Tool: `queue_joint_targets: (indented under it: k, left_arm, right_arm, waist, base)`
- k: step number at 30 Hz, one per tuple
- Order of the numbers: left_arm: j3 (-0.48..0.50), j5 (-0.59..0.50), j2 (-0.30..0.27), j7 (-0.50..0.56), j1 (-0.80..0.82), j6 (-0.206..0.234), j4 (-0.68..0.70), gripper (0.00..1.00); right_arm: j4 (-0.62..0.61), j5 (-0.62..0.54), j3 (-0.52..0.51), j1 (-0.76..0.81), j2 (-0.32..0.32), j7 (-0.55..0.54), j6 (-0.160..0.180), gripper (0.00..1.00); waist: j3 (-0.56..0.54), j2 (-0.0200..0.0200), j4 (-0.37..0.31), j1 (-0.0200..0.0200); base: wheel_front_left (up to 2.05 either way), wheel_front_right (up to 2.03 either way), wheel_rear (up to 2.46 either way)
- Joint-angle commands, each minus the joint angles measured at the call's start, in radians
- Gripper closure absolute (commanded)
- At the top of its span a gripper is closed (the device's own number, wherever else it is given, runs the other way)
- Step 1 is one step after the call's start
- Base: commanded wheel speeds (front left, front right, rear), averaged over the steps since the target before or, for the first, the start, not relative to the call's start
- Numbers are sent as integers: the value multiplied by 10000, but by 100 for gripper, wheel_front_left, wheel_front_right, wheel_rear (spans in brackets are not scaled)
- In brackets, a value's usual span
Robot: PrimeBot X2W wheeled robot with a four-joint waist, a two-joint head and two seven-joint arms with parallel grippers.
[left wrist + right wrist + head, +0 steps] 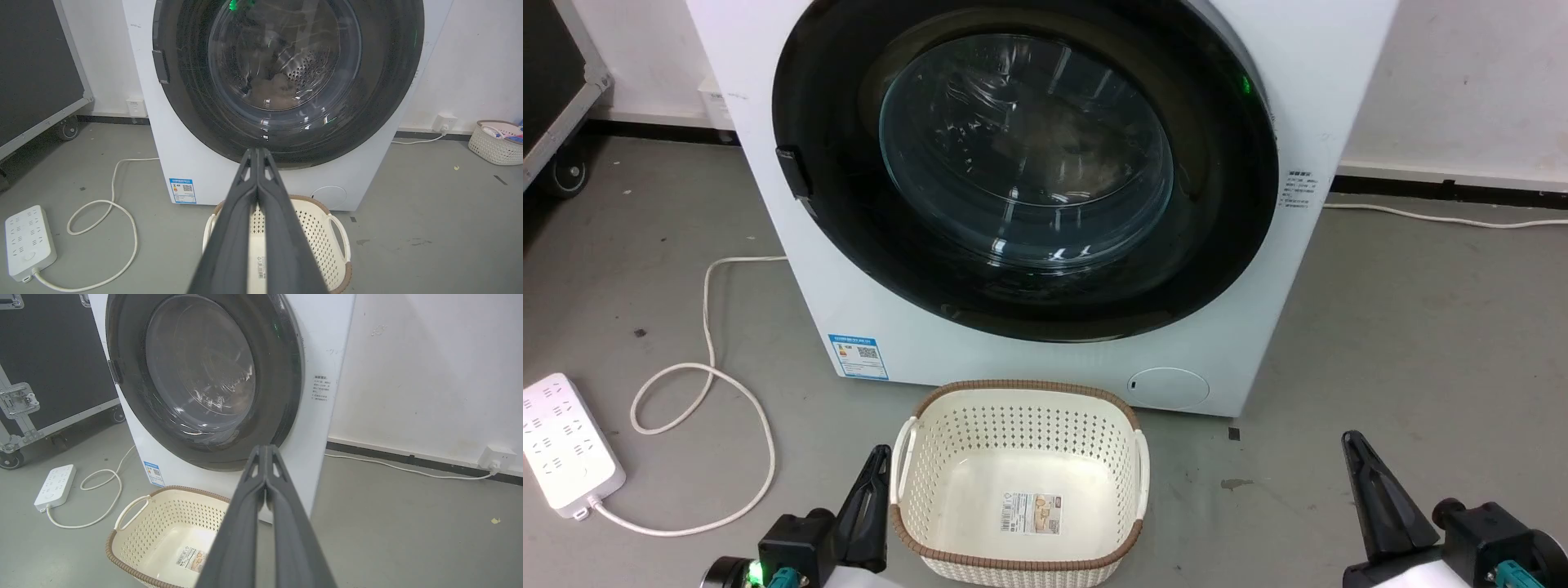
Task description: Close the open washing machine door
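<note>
Now | left gripper [879, 459] clenched, low | right gripper [1352, 447] clenched, low | washing machine door [1025, 151] flush

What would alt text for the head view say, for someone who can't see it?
A white washing machine, its round black-rimmed door looking shut, stands on a grey floor. In front sits an empty cream basket, with the left gripper and right gripper, both shut, at either side.

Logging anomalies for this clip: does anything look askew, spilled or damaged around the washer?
Nothing stands out. The washing machine door looks flush against the washing machine, and the basket stands upright before it.
</note>
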State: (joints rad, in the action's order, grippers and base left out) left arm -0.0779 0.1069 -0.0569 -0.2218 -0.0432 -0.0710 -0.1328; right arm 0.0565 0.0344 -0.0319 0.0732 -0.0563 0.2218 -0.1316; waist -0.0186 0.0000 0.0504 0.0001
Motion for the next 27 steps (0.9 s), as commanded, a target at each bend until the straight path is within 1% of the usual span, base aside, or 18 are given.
queue_joint_targets:
  k: [1,27]
  left_arm:
    - [50,-82,4,53,60,66,71,100]
    - [229,-324,19,584,151,224,380,100]
  right_arm:
    - [-67,-51,9,-106,11,-51,1,100]
    - [-190,-123,85,-260,23,-583,3,100]
  waist:
    - [3,0,-8,-1]
    - [48,0,-130,-1]
  base:
    - [0,0,0]
    - [0,0,0]
